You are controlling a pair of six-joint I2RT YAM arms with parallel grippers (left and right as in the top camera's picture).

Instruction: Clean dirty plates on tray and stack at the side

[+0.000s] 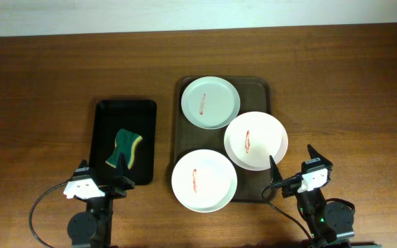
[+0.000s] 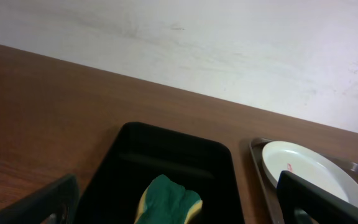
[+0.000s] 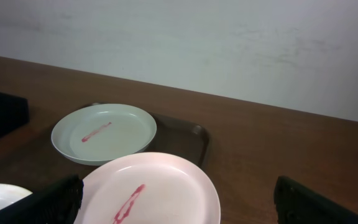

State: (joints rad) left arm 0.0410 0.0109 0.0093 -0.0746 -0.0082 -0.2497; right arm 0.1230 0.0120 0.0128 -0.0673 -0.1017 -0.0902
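Both wide-open: left hand [image 1: 103, 162], right hand [image 1: 291, 155].

The wooden table [image 1: 40, 69] carries a black tray [image 1: 107, 116] and brown tray [image 1: 257, 91].

Likely a robotics lab: a wooden table [image 1: 40, 62] set against a plain white wall [image 2: 229, 43].

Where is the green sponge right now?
Overhead, the sponge lies in the black tray on the left, beside the brown tray of plates.
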